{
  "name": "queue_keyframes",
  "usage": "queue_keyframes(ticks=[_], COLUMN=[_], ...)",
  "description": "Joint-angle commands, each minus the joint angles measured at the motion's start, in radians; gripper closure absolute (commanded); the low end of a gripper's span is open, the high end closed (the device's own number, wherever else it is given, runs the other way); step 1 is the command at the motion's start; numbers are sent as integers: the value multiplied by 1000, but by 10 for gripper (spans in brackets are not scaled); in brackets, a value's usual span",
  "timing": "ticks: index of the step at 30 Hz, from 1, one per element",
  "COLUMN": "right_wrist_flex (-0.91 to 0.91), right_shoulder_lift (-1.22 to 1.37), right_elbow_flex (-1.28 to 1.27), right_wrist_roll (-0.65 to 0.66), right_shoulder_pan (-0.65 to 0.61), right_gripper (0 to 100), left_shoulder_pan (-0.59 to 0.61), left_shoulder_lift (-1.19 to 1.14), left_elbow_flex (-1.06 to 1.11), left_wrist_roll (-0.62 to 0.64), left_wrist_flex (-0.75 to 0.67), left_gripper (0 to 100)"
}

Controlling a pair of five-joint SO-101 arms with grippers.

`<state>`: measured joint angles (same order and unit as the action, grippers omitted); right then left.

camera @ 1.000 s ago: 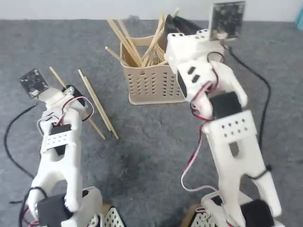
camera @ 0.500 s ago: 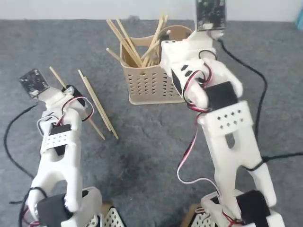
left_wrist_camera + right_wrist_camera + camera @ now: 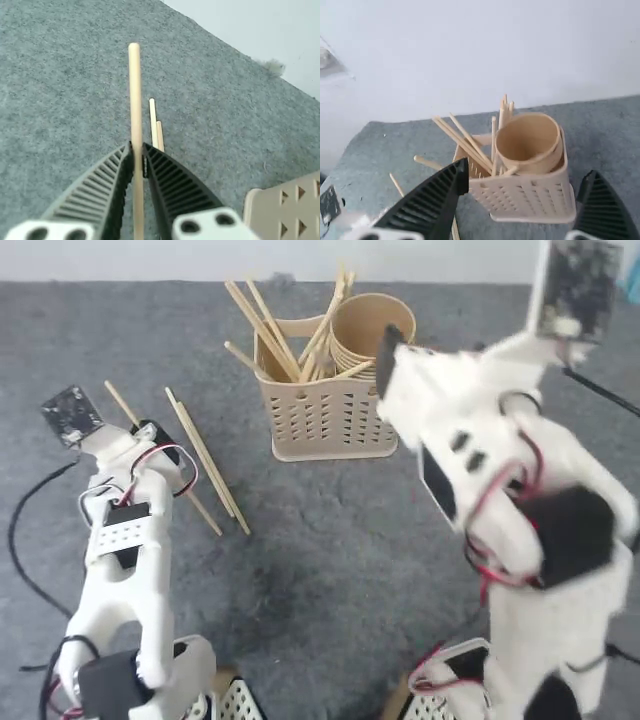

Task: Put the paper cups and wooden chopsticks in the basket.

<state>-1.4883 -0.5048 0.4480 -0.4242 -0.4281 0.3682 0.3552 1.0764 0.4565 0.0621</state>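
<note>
- Left gripper [image 3: 137,151]: jaws clamped on one wooden chopstick [image 3: 134,95], low over the grey carpet [image 3: 60,75], well apart from the basket [image 3: 325,415].
- Two loose chopsticks [image 3: 208,462] lie side by side on the carpet, just beside that gripper.
- Right gripper [image 3: 527,172]: jaws spread wide with nothing between them, facing the basket and clear of it.
- Paper cups [image 3: 372,322]: nested, upright inside the basket, on the side nearer the right arm.
- Further chopsticks [image 3: 262,325] stand tilted in the basket beside the cups.
</note>
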Motion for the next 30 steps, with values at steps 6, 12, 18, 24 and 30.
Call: queue_keyframes(ticks=[6, 12, 18, 24, 30], right_wrist_flex=[-289, 99, 335, 680, 1109], right_shoulder_lift=[-216, -400, -595, -690, -753], right_elbow_flex=[-339, -945, -1278, -1694, -2039], right_wrist_roll=[-5, 31, 48, 48, 64], right_shoulder_pan=[136, 226, 225, 231, 232], right_gripper=[696, 913, 962, 962, 957], left_shoulder_pan=[3, 2, 2, -58, -21], left_shoulder_lift=[46, 46, 48, 58, 186], left_elbow_flex=[4, 12, 5, -13, -79], left_wrist_roll=[-8, -6, -3, -3, -6], left_wrist_flex=[-28, -32, -34, -35, -103], left_gripper=[987, 987, 987, 987, 987])
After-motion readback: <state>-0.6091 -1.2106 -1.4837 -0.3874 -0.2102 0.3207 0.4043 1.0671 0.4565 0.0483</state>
